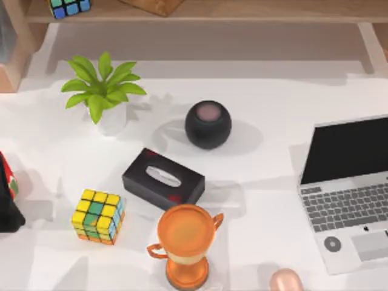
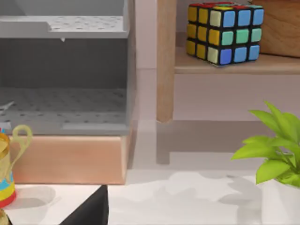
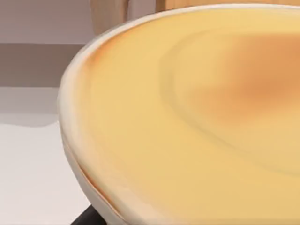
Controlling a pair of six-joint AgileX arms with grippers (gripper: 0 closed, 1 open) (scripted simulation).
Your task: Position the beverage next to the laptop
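A white table (image 1: 267, 103) seen from above. The laptop (image 1: 348, 200) sits open at the table's right edge, partly cut off. Its black screen stands towards the back, with the grey keyboard, pale trackpad and a small round dark mark on the palm rest in front.

A pale pink rounded object (image 1: 285, 282) pokes in at the bottom edge, near the laptop's front left corner but apart from it. It is too cut off to tell whether this is the drink.

An orange trophy cup (image 1: 185, 233) with two handles stands left of the pink object. A black tissue box (image 1: 163, 179) lies just behind the trophy, and a colourful puzzle cube (image 1: 98, 216) sits to the box's left. A dark round ball-shaped speaker (image 1: 208, 124) rests farther back near the middle. A green plant (image 1: 103, 88) in a white pot stands at the back left. A black gripper finger, in front of a red object with green on it, is cut off by the left edge.

A wooden shelf (image 1: 242, 9) runs along the back, holding a second puzzle cube (image 1: 68, 6).

The left wrist view faces that shelf cube (image 2: 224, 32), the plant (image 2: 276, 145) and a grey rack (image 2: 61, 70). A gold-handled item (image 2: 9, 159) sits at one edge.

The right wrist view is pressed close to a smooth yellow-orange rounded surface (image 3: 197, 122) with a pale rim.

I cannot tell whether the left pincer or the right pincer is open, closed or gripping anything.
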